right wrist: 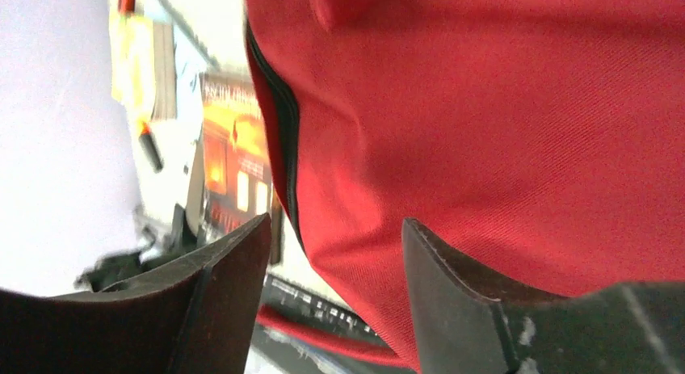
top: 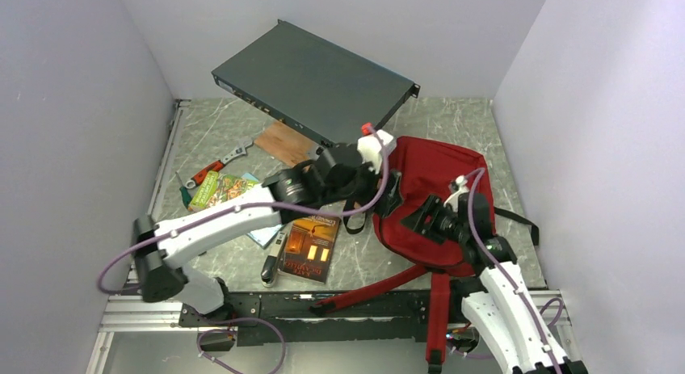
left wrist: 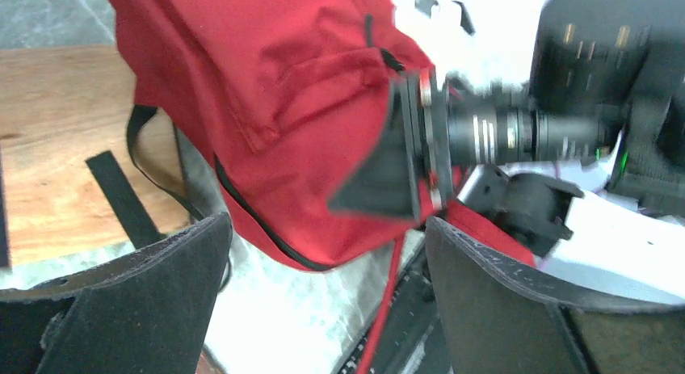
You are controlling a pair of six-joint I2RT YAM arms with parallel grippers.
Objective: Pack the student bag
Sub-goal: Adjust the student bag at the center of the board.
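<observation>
Getting the red bag (top: 436, 168) open seems to be the step: it lies just in front of the wide-open, empty left claw (left wrist: 327, 233) and the half-open right claw (right wrist: 335, 224), which next should pinch its zipper (right wrist: 287, 132).

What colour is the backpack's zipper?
Black zipper on the red backpack; it shows best in the right wrist view.

The left gripper (left wrist: 327, 305) holds its dark fingers (left wrist: 137, 309) wide apart with nothing between them, over the grey marbled bench (left wrist: 266, 317). Beyond them lies the red backpack (left wrist: 283, 91), a black zipper line (left wrist: 254, 216) along its lower edge. The blurred right arm (left wrist: 517, 136) meets the bag's right side. Left of the bag is a wooden board (left wrist: 56, 132), with black webbing (left wrist: 121, 196) across it.
</observation>
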